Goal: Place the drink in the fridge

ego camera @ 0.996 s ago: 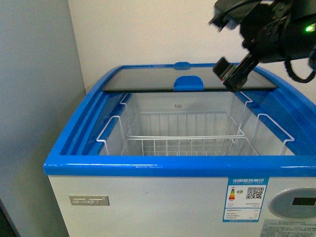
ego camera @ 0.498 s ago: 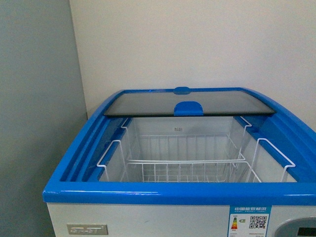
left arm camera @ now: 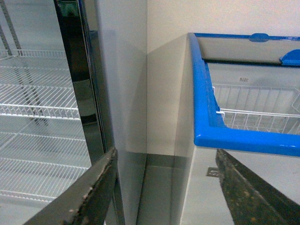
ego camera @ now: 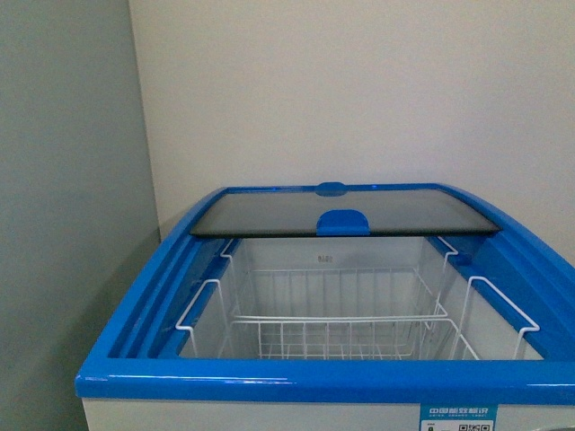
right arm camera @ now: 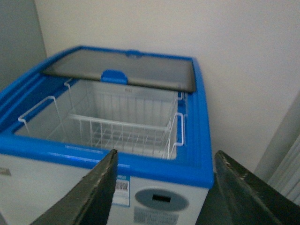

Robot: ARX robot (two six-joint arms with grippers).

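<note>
The fridge, a white chest freezer with a blue rim (ego camera: 314, 379), fills the lower half of the front view. Its glass lid (ego camera: 269, 215) is slid to the back, so the front half is uncovered. Inside hangs a white wire basket (ego camera: 341, 328) with nothing in it. The drink is out of view in every frame. My left gripper (left arm camera: 166, 159) is open and holds nothing; it hangs level with the freezer's front left corner (left arm camera: 243, 138). My right gripper (right arm camera: 165, 159) is also open with nothing in it, in front of the freezer's right front rim (right arm camera: 197, 154). Neither arm shows in the front view.
A tall glass-door cooler (left arm camera: 42, 112) with white wire shelves stands left of the freezer, its grey side (ego camera: 63, 224) close by. A narrow gap (left arm camera: 159, 183) separates them. A display panel (right arm camera: 161, 199) sits on the freezer's front. A wall rises behind it.
The right arm, over the lid's right end a second ago, has left the front view. The freezer now sits lower in that view, with more wall showing above it.
</note>
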